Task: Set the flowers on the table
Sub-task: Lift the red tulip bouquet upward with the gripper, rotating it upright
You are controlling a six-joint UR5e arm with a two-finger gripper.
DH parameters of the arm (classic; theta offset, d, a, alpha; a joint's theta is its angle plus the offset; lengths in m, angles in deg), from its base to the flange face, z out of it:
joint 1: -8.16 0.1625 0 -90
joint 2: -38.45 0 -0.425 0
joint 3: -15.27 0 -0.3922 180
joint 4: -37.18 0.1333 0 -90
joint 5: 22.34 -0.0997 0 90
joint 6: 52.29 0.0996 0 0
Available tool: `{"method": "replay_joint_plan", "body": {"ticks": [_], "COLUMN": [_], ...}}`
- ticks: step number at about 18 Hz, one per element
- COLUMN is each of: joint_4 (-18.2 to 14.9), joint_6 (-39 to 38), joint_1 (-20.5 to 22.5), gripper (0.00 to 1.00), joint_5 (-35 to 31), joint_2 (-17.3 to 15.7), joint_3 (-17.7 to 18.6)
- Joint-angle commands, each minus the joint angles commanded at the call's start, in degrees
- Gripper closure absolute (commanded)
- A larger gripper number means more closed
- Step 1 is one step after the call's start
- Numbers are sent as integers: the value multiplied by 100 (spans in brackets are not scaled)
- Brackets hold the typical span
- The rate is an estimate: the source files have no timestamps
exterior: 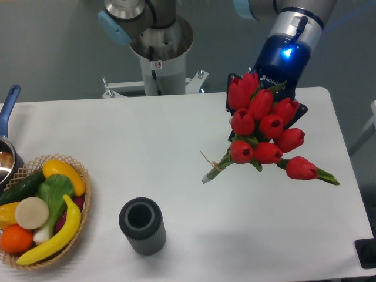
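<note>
The flowers (262, 125) are a bunch of red tulips with green stems, tied with tan twine near the stem ends (212, 171). They hang tilted over the right half of the white table (147, 141), heads up and to the right, stems pointing down-left toward the tabletop. My gripper (265, 117) sits right behind the blooms under the blue wrist (282, 56), shut on the bunch. The tulip heads hide most of its black fingers (230, 111). One tulip (302, 168) droops out to the lower right.
A dark ribbed cylinder vase (142, 226) stands at the front centre. A wicker basket (81, 176) of fruit and vegetables sits at the front left, with a blue-handled pot (7, 106) behind it. The arm's base (160, 53) rises at the back edge.
</note>
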Motion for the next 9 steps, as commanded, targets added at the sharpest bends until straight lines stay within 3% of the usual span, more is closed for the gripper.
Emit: {"method": "replay_joint_plan", "body": {"ticks": [9], "joint_4": [0], "joint_6": [18], "joint_1": [105], "gripper": [55], "joint_5": [-333], "joint_2": [-123], "joint_3": [0]}}
